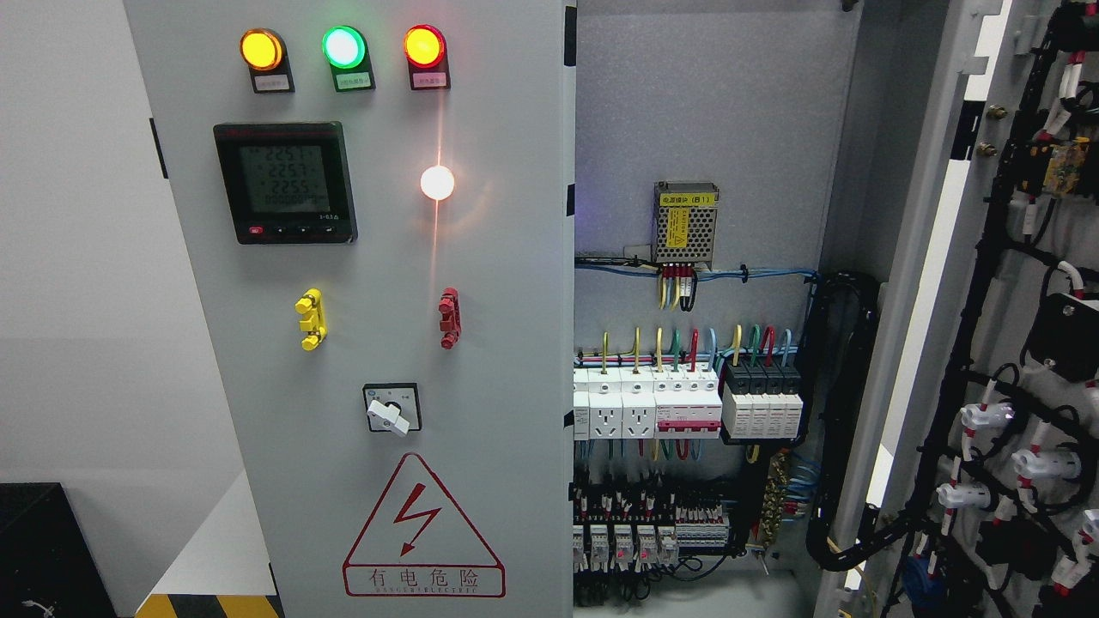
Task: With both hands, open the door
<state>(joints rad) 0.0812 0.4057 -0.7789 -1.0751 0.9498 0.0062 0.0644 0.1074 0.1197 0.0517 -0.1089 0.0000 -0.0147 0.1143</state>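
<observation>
A grey electrical cabinet fills the head view. Its left door (pixel 378 257) is closed and carries three lit indicator lamps (pixel 343 47), a digital meter (pixel 285 182), a yellow handle (pixel 310 319), a red handle (pixel 449 318) and a rotary switch (pixel 391 409). The right door (pixel 1013 343) is swung wide open, showing its inner side with black cables and white connectors. Between them the cabinet interior (pixel 704 257) is exposed, with breakers (pixel 687 403) and wiring. Neither of my hands shows in the frame.
A red warning triangle (pixel 422 528) is printed low on the closed door. A black box (pixel 43 549) stands at the lower left beside yellow-black floor tape (pixel 210 605). A white wall (pixel 77 257) lies to the left of the cabinet.
</observation>
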